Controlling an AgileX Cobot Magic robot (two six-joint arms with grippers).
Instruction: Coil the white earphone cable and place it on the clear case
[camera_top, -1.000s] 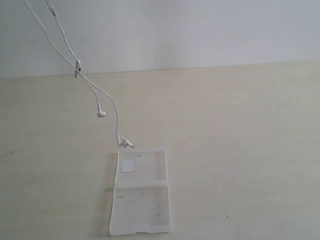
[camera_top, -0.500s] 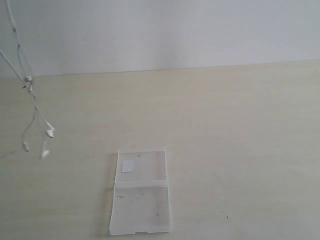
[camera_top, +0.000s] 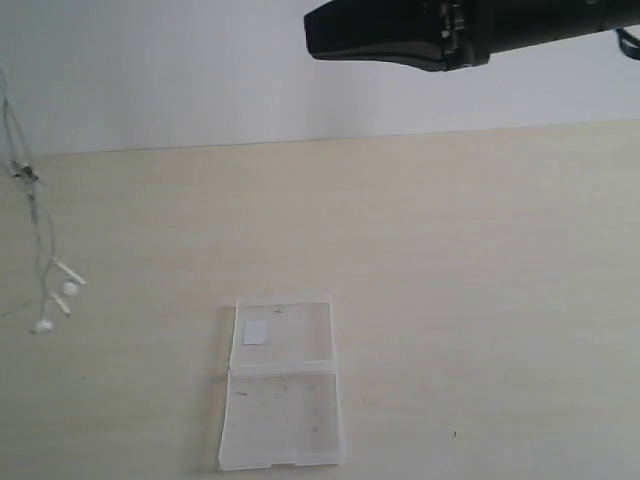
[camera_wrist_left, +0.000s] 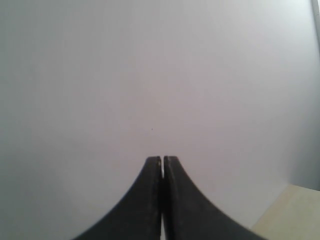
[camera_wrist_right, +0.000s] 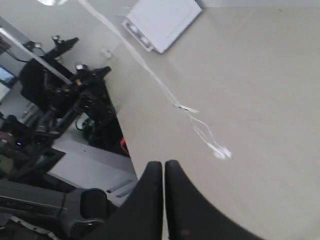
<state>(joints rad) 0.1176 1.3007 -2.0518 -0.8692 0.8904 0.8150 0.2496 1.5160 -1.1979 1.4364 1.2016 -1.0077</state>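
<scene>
The pale bench (camera_top: 480, 260) is carrying the clear case (camera_top: 283, 395), which is lying spread flat, well below the right arm (camera_top: 420, 30) that is reaching across the top of the exterior view. The right claw (camera_wrist_right: 163, 164) is showing both fingers pressed together, with nothing visible between them. The left claw (camera_wrist_left: 162, 160) is also closed and is pointing at a blank wall; whether it is pinching anything cannot be told. The white earphone cable (camera_top: 26, 172) is dangling ahead of the right claw, well apart from it and clear of the case. Its earbuds (camera_top: 70, 288) are hanging at the low end.
</scene>
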